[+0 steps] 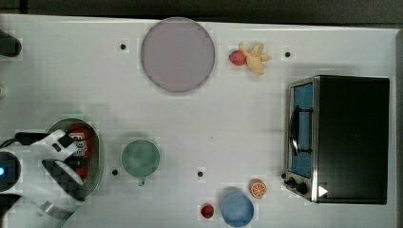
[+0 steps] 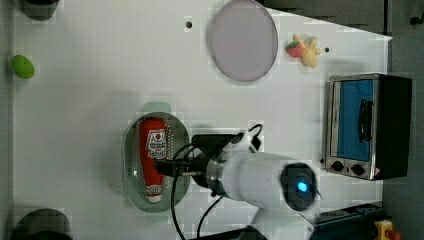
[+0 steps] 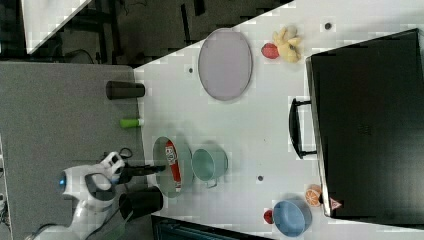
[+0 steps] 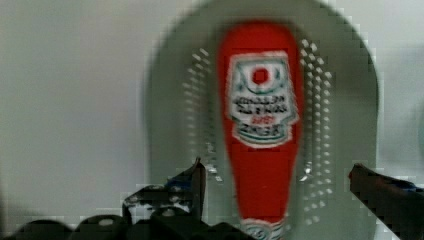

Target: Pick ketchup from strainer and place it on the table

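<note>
Ketchup (image 2: 153,155) lies in the strainer (image 2: 131,165); fingers (image 4: 197,177) spread wide, seemingly empty.

Ketchup (image 2: 152,155): glossy red plastic bottle with a white paper-like label, lying in the strainer (image 2: 131,165), pale green matt plastic with a perforated bottom. Table (image 1: 237,118): smooth white matt top; plate (image 1: 177,54): smooth, dull grey-lilac; cup (image 1: 140,159): green, smooth. Toaster oven (image 1: 340,137): brushed metal front frame, matt black casing, glassy door; arm (image 2: 260,177): glossy white plastic shell.
</note>
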Tool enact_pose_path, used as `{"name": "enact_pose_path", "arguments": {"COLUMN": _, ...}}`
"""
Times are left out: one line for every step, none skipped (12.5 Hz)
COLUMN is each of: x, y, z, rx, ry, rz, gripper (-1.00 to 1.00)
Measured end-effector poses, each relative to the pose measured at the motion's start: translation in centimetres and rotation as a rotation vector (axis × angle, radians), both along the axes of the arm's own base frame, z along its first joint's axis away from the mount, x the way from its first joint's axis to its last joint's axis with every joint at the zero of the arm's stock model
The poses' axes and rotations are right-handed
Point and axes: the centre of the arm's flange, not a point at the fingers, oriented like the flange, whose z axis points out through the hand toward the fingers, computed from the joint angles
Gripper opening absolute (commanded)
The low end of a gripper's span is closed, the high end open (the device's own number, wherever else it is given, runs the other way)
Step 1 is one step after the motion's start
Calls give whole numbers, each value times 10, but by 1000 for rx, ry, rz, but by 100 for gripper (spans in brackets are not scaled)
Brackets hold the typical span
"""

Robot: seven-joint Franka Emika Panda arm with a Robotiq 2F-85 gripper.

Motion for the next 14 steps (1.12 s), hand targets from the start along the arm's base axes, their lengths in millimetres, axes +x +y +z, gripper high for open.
{"name": "enact_pose_path", "arguments": {"x": 2, "y": -5, "z": -17, "rx": -8, "ry": 3, "rz": -5, "gripper": 100}}
{"name": "enact_pose_path", "arguments": {"x": 5, "y": -9, "z": -31, "rx": 1, "ry": -3, "rz": -21, "gripper": 100}}
{"name": "enact_pose_path", "arguments": {"x": 8, "y": -11, "z": -43, "rx": 12, "ry": -19, "rz": -10, "gripper": 100}}
{"name": "enact_pose_path", "arguments": {"x": 9, "y": -12, "z": -56, "rx": 21, "ry": -8, "rz": -3, "gripper": 100}}
{"name": "enact_pose_path", "arguments": {"x": 8, "y": -11, "z": -69, "rx": 16, "ry": 0, "rz": 12, "gripper": 100}}
{"name": "enact_pose_path", "arguments": {"x": 7, "y": -9, "z": -81, "rx": 14, "ry": 10, "rz": 18, "gripper": 100}}
{"name": "enact_pose_path", "arguments": {"x": 7, "y": -5, "z": -88, "rx": 20, "ry": 21, "rz": 5, "gripper": 100}}
{"name": "enact_pose_path", "arguments": {"x": 7, "y": -2, "z": -93, "rx": 16, "ry": 17, "rz": -1, "gripper": 100}}
{"name": "enact_pose_path", "arguments": {"x": 7, "y": 0, "z": -96, "rx": 2, "ry": 6, "rz": 3, "gripper": 92}}
{"name": "enact_pose_path", "arguments": {"x": 5, "y": 4, "z": -99, "rx": -6, "ry": -6, "rz": 15, "gripper": 68}}
{"name": "enact_pose_path", "arguments": {"x": 4, "y": 7, "z": -103, "rx": -9, "ry": -2, "rz": 8, "gripper": 42}}
{"name": "enact_pose_path", "arguments": {"x": 2, "y": 9, "z": -106, "rx": -17, "ry": -7, "rz": 12, "gripper": 19}}
{"name": "enact_pose_path", "arguments": {"x": 3, "y": 12, "z": -107, "rx": -25, "ry": -22, "rz": 24, "gripper": 13}}
{"name": "enact_pose_path", "arguments": {"x": 3, "y": 16, "z": -104, "rx": -23, "ry": -29, "rz": 29, "gripper": 13}}
